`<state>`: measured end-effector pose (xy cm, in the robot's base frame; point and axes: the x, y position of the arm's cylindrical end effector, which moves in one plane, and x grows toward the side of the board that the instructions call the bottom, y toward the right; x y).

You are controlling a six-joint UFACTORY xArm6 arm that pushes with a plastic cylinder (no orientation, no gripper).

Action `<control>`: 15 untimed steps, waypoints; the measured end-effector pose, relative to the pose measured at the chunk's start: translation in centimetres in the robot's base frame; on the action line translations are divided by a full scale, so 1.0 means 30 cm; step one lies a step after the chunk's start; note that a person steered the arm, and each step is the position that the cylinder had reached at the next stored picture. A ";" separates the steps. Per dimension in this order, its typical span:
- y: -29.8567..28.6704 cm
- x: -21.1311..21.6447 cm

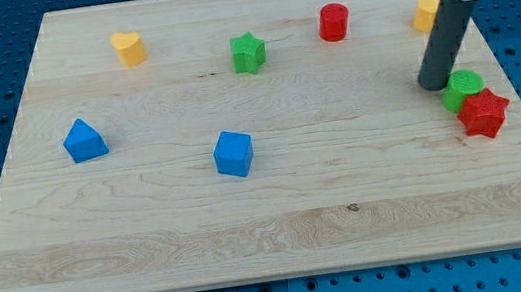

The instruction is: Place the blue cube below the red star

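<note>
The blue cube lies near the middle of the wooden board. The red star lies at the view's right, touching a green cylinder just above and to its left. My tip rests on the board just left of the green cylinder, far to the right of the blue cube.
A blue triangular block lies at the left. A yellow heart-like block, a green star, a red cylinder and a yellow block, partly behind the rod, lie along the top.
</note>
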<state>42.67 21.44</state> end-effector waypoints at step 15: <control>-0.016 0.383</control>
<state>54.17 20.95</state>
